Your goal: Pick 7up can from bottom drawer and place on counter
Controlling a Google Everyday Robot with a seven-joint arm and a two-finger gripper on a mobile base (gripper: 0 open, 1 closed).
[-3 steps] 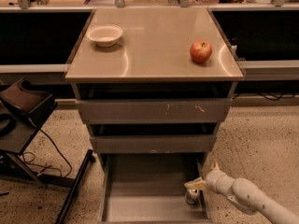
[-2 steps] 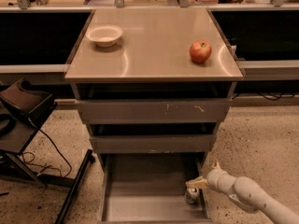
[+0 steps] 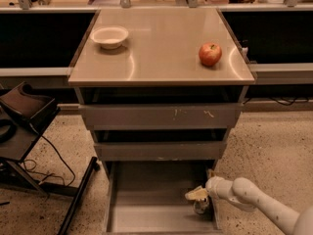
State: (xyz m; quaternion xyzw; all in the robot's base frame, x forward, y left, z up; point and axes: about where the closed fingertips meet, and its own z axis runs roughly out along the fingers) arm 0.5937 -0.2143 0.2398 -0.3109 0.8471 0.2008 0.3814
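Showing gripper (image 3: pixel 198 196) inside bottom drawer (image 3: pixel 146 202), glossy tan counter (image 3: pixel 161 48), speckled floor (image 3: pixel 274 151)

Observed: my arm (image 3: pixel 259 207) extended from the lower right corner of view, with the forearm angled up and to the left. The wrist was tilted downward. My gripper (image 3: pixel 196 195) pointed left and sat low, well below the front right corner of the counter (image 3: pixel 161 58).
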